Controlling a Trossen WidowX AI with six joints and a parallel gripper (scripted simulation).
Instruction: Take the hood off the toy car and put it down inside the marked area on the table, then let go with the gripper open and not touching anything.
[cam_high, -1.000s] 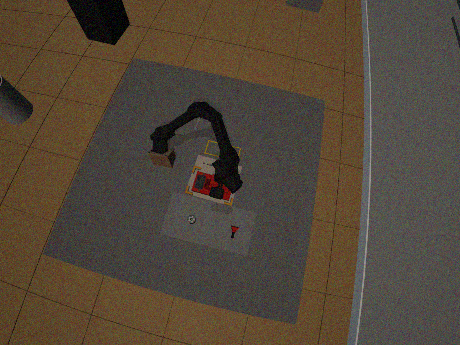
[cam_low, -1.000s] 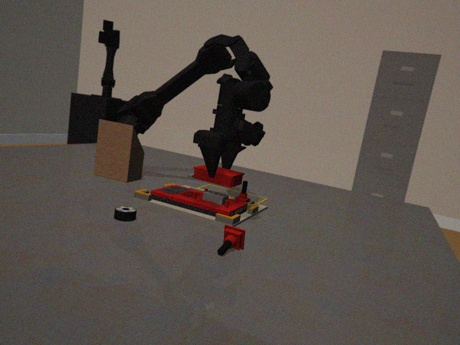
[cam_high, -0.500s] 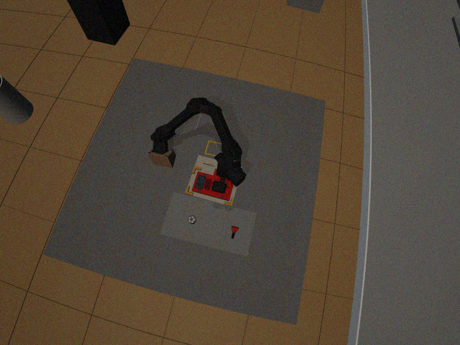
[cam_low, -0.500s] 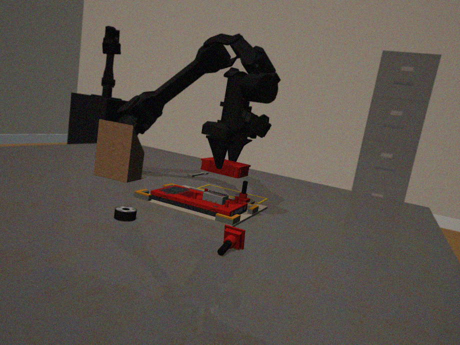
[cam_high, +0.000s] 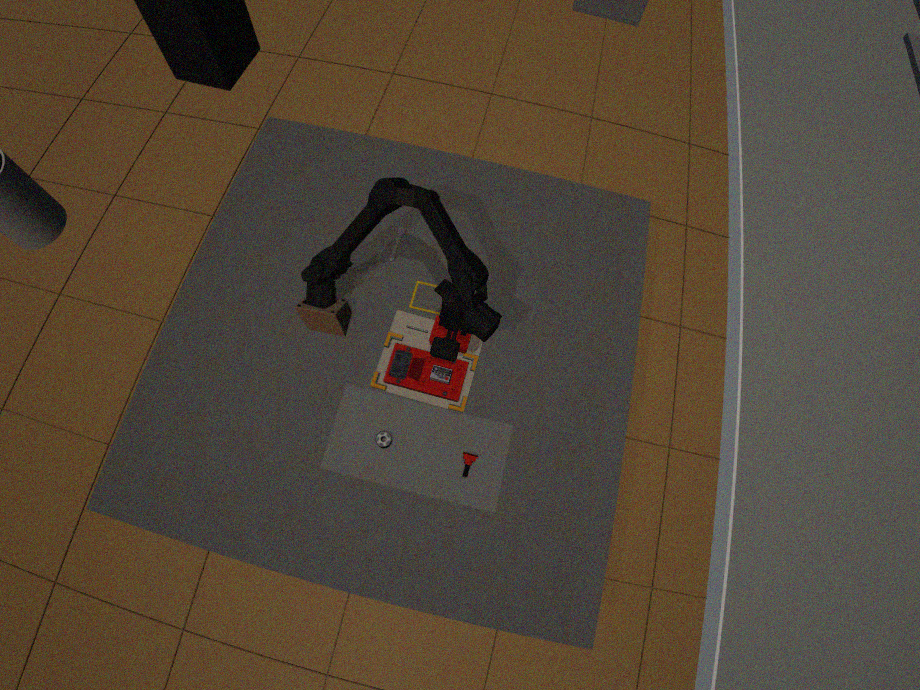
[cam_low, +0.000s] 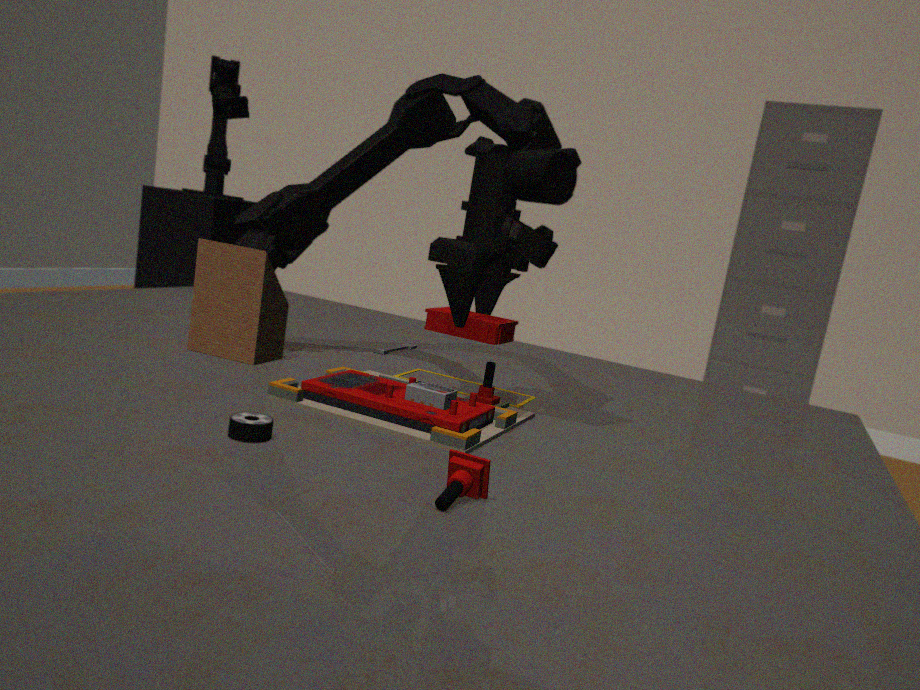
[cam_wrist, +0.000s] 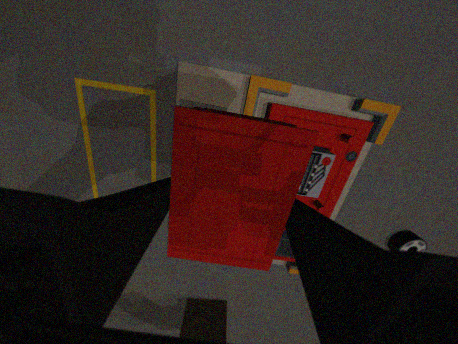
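Observation:
My gripper (cam_high: 448, 343) (cam_low: 471, 317) (cam_wrist: 231, 193) is shut on the red hood (cam_high: 459, 332) (cam_low: 475, 326) (cam_wrist: 225, 150) and holds it level in the air, well above the table. The toy car (cam_high: 423, 372) (cam_low: 386, 395) (cam_wrist: 340, 150), red with a grey block showing in its open top, lies on a beige board (cam_high: 407, 324) (cam_wrist: 205, 85) with orange corner marks. The marked area, a yellow outline (cam_high: 410, 295) (cam_low: 520, 395) (cam_wrist: 85, 140), lies on the table just beyond the board. In the wrist view the hood hangs beside this outline, over the board's far part.
A black wheel (cam_high: 380, 439) (cam_low: 250, 427) (cam_wrist: 407, 242) and a red part with a black peg (cam_high: 468, 461) (cam_low: 464, 479) lie in front of the board. A black peg (cam_low: 488, 375) stands on the board's far end. The arm's wooden base block (cam_high: 324, 317) (cam_low: 234, 300) stands to the left.

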